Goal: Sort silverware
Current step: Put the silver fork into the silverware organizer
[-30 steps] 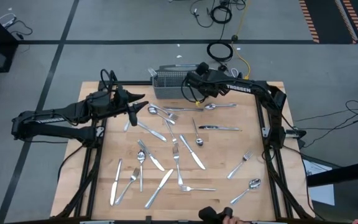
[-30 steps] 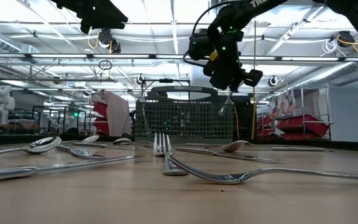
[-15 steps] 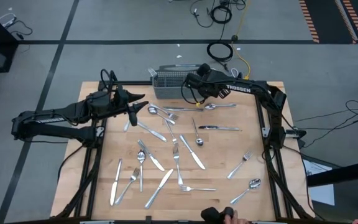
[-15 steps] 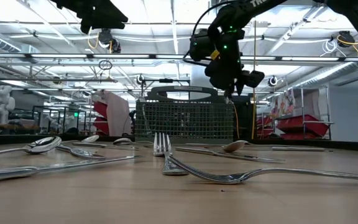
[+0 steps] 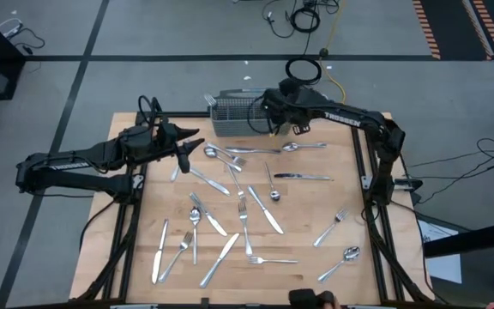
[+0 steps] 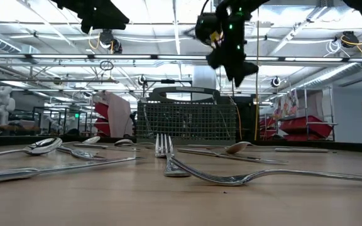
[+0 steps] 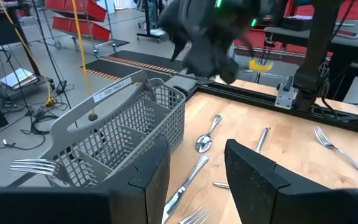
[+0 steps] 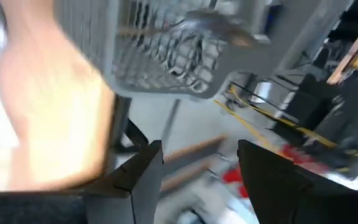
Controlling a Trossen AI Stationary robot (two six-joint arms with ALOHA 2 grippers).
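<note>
The silverware [image 5: 230, 215] lies scattered flat across the wooden surface [image 5: 333, 266]: forks, spoons and table knives, some crossing or touching one another, with a fork [image 7: 33, 167] already standing in the grey wire-mesh basket [image 5: 234, 116] at the far edge. Each piece looks rigid, light, smooth and likely slippery, so a pinch across the narrow handle near its middle should hold best. The right tool [image 5: 273, 110] hovers beside the basket, fingers spread and empty. The left tool [image 5: 194, 146] waits over the surface's left side, fingers parted, holding nothing.
</note>
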